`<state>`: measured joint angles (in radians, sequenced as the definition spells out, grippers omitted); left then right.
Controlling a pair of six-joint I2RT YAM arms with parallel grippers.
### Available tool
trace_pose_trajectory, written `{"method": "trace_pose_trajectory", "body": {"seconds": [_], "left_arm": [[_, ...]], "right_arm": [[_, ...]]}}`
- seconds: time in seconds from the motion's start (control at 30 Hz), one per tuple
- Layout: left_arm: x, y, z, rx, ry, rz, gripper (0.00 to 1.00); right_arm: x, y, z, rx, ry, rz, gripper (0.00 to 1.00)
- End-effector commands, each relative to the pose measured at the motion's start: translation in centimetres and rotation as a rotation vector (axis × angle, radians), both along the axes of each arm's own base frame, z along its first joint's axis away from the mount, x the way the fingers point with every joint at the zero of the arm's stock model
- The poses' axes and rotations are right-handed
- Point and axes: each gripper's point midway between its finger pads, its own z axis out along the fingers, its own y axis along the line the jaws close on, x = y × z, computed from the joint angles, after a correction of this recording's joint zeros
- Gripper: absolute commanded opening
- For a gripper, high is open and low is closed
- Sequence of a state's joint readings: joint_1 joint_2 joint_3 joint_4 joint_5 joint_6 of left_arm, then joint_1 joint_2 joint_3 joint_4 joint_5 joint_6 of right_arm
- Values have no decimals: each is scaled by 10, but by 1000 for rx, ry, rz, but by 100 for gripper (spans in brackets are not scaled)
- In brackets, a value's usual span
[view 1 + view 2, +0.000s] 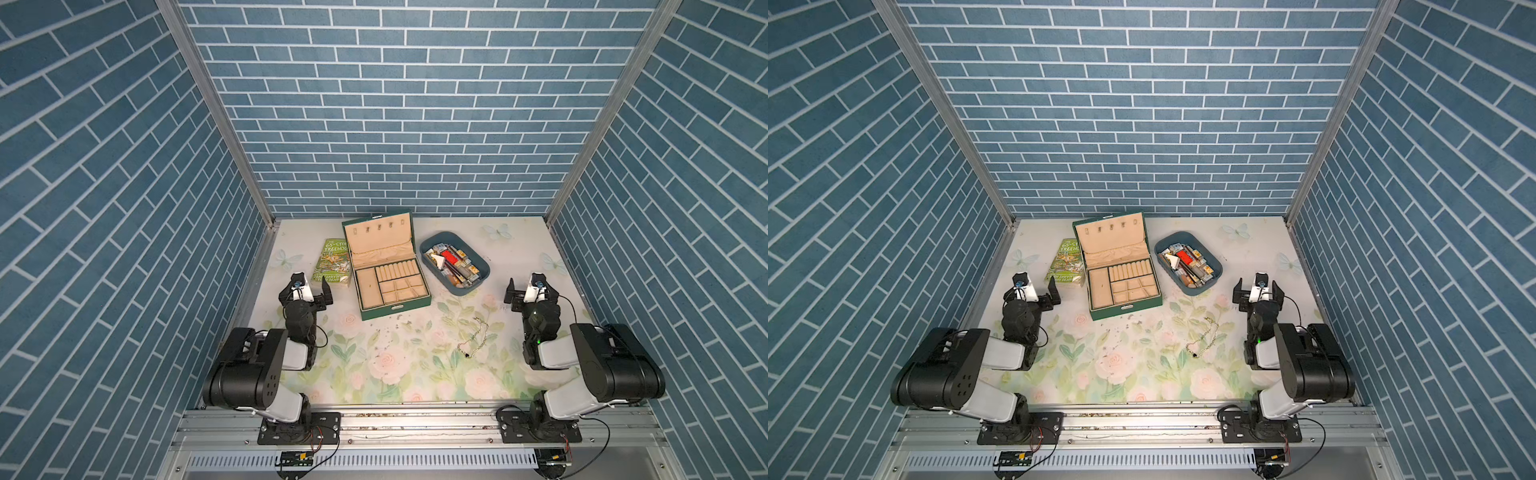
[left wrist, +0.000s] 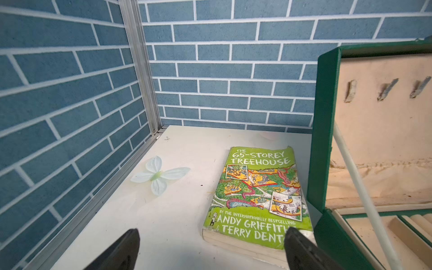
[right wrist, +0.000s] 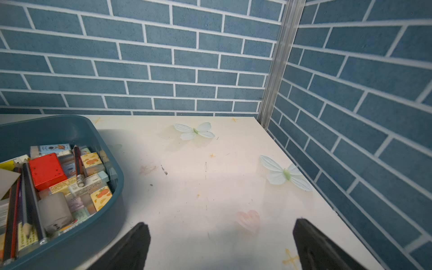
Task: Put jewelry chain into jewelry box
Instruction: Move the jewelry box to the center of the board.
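Far left, the left gripper (image 1: 306, 289) hovers above the table (image 1: 415, 374) with its jaws spread wide and nothing between them, pointing at a green paperback book (image 1: 334, 264). Just right of the book sits the jewelry box (image 1: 374, 313), lid propped open, beige compartments and ring rolls showing. Right of that there's a blue-grey tray (image 1: 465, 289) stuffed with erasers, pencils and a red block. The chain (image 1: 478, 337) isn't in the box. It's lying loose in a loopy curve on the flowery table, in front of the tray and nearer the right arm, with the dark bit at its near end. The right gripper (image 1: 532, 289) is spread wide too, empty, beside the tray.
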<state>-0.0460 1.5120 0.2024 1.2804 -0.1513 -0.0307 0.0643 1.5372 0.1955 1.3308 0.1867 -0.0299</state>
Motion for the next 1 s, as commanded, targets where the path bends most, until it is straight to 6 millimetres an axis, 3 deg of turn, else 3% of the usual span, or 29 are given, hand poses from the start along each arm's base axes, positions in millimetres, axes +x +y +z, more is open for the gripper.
{"method": "trace_pose_trajectory", "body": {"seconds": [0.0, 0.73, 0.87, 0.97], "left_arm": [[3, -2, 3, 7, -5, -22, 100], [6, -4, 4, 11, -5, -34, 100], [14, 2, 24, 16, 38, 66, 100], [20, 19, 34, -48, 108, 192, 100]], "right_arm": [[-1, 1, 2, 26, -9, 3, 100], [0, 1, 1, 27, -5, 3, 100], [-1, -6, 17, -3, 6, -90, 100], [9, 7, 38, -59, 11, -87, 100]]}}
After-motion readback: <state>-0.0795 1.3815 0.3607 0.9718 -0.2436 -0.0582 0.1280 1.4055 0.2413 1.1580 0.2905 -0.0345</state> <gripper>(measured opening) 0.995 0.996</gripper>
